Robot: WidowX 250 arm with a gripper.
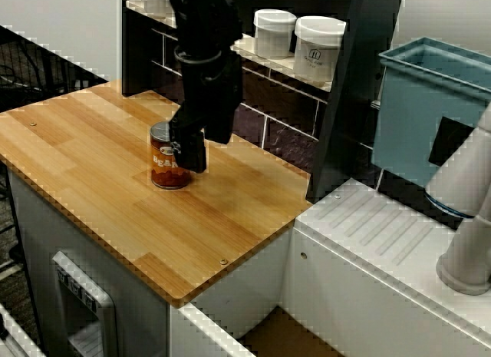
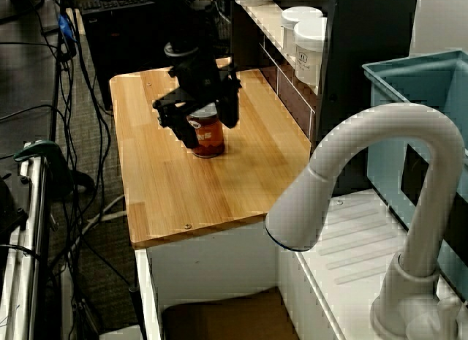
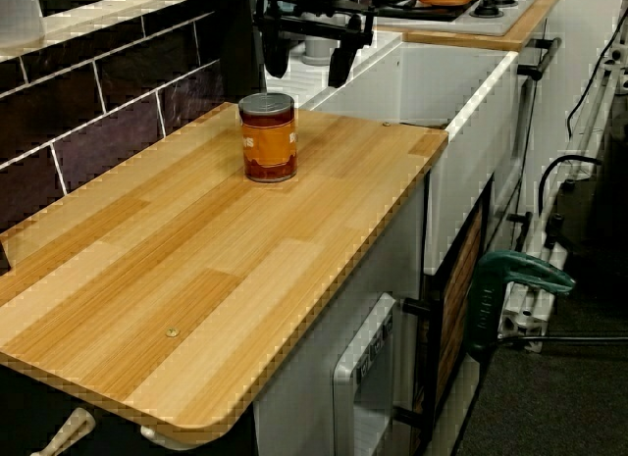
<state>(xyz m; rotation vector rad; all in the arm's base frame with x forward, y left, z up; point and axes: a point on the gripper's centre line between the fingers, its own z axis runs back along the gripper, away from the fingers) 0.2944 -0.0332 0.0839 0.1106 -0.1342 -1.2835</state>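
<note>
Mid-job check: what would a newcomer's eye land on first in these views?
A red-orange tin can stands upright, alone on the wooden counter, with the black gripper hanging open just beside it. Behind it, white lidded jars sit on a shelf. A white faucet arches up past the counter's end.

Even indoor light, soft shadows, stair-stepped edges
Light falls from overhead and spreads evenly over the bench (image 1: 92, 142), bright enough to show the wood grain in all three views. The can (image 1: 167, 169) casts only a short, faint shadow at its base. The black end effector (image 3: 306, 64) reads as a dark mass with little detail. In the view past the faucet (image 2: 365, 157), the floor beyond the bench's front edge is dim. The bench's edges and corners look jagged in every view, and all three pictures are slightly soft, without glare
</note>
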